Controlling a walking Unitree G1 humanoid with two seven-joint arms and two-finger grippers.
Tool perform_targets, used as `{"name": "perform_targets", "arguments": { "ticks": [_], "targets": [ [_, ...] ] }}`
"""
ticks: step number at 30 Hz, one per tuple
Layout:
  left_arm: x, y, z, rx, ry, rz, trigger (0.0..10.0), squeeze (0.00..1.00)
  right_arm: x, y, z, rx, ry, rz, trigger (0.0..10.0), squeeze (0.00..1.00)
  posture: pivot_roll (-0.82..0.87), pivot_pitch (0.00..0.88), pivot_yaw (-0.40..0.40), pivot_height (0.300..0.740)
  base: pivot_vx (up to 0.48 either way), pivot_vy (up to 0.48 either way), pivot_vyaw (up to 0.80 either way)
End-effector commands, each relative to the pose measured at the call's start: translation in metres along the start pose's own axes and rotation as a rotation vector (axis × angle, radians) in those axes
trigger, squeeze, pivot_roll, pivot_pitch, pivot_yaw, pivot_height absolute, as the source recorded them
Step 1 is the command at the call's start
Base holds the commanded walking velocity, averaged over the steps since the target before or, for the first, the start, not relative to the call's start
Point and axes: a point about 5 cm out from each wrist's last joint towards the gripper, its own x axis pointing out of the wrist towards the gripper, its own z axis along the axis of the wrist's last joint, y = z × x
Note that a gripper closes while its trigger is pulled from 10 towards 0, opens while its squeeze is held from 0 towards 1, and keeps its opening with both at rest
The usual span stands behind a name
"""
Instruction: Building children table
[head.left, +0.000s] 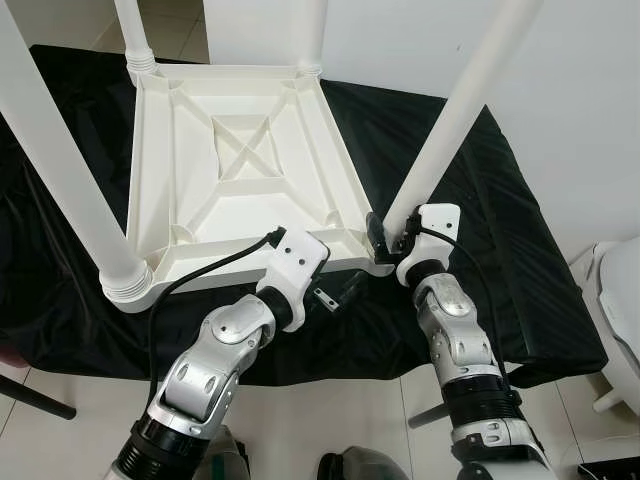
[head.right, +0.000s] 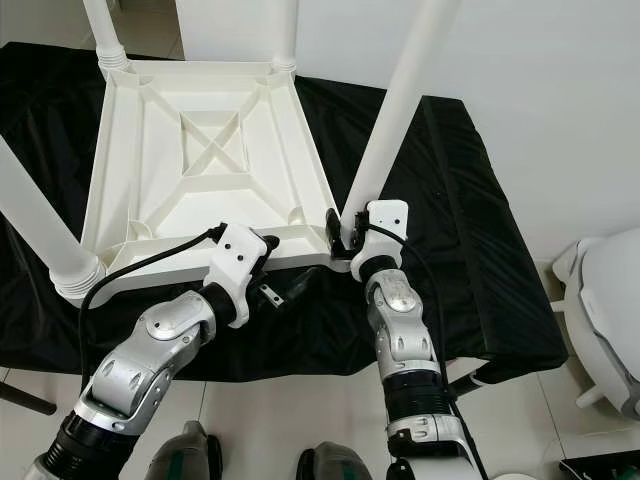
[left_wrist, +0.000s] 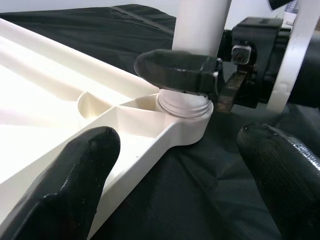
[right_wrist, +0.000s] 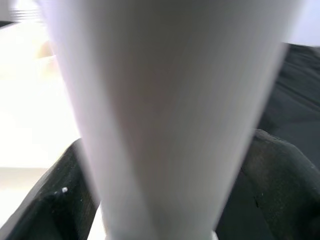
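A white plastic children's table lies upside down on a black cloth. Its four white legs point upward from the corner sockets. My right gripper is shut on the near-right leg just above its socket; both fingers flank the leg in the right wrist view. My left gripper hovers open at the table's front edge, just left of that corner. Its two fingertips are spread wide, one over the rim and one over the cloth. The socket is ahead of them.
The black cloth covers a low platform that ends just before my body. The near-left leg slants up at the left. A white wall is behind, a white object stands on the tiled floor at the right, and a dark bar lies lower left.
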Motion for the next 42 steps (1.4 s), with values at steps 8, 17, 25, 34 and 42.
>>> {"name": "perform_targets", "arguments": {
  "ticks": [8,17,25,34,42],
  "targets": [
    [0.001,-0.003,0.003,0.006,-0.008,-0.011,10.0,0.00,0.000,-0.010,0.009,-0.117,0.031,0.379,10.0,0.00,-0.01,0.004,-0.085,0.740,0.000,0.000,0.00],
    [0.001,-0.002,0.003,0.004,-0.009,-0.004,10.0,0.00,0.005,-0.025,0.005,-0.164,0.072,0.449,10.0,0.00,-0.01,0.013,-0.082,0.740,0.000,0.000,0.00],
    [0.000,-0.001,0.003,0.004,-0.007,-0.006,10.0,0.00,0.004,-0.031,-0.009,-0.150,0.123,0.479,7.3,0.00,-0.01,0.016,-0.073,0.740,0.000,0.000,0.00],
    [0.001,-0.001,0.004,0.005,-0.007,-0.013,10.0,0.00,0.005,-0.032,-0.011,-0.096,0.100,0.500,0.0,0.00,-0.02,0.018,-0.067,0.740,0.000,0.000,0.00],
    [0.001,-0.002,0.004,0.003,-0.007,-0.017,10.0,0.00,0.002,-0.033,-0.012,-0.097,0.088,0.498,0.0,0.00,-0.02,0.023,-0.066,0.740,0.000,0.000,0.00]
  ]
}}
